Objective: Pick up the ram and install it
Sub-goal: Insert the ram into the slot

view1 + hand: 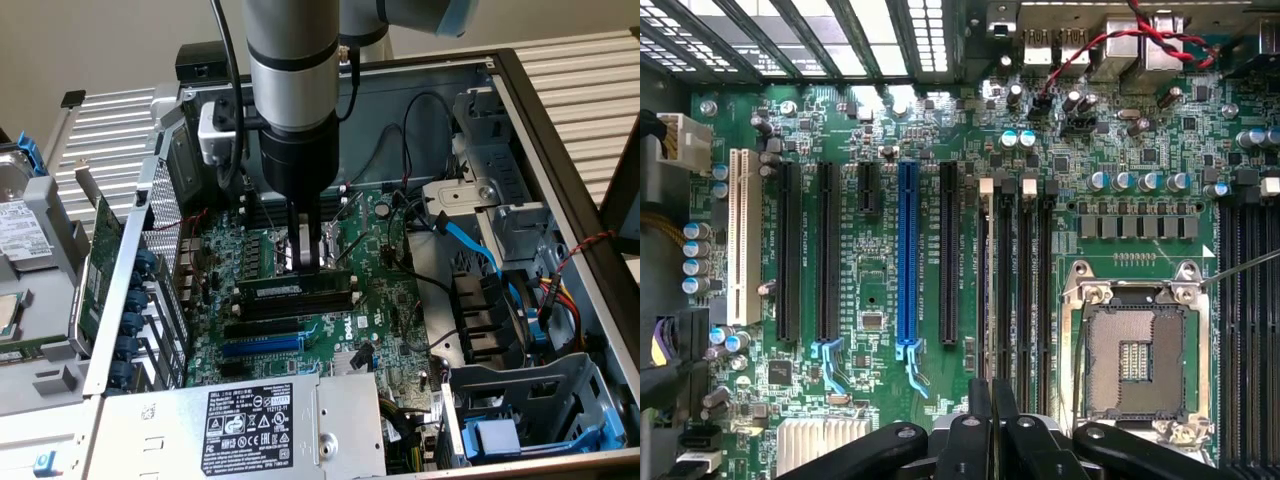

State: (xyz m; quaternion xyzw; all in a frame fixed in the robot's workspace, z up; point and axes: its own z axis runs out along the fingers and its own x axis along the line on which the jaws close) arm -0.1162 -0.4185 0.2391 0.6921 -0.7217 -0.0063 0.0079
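Wrist view – thin, flat ram (988,290) (edge-on); black gripper (991,398) pinching it

Silver arm (292,60) with black wrist (297,165) and jaws.

The open computer case (400,95) is lit softly and evenly from above in the exterior view, and the slatted surface (590,60) beyond its far edge is rendered pale and bright. The motherboard (390,300) is left dim, shaded by the case walls and the arm (290,60). In the wrist view the board is brightly lit, the vent grille (840,40) at its edge is blown out to white, and small glints are seen on the CPU socket (1135,350) frame.
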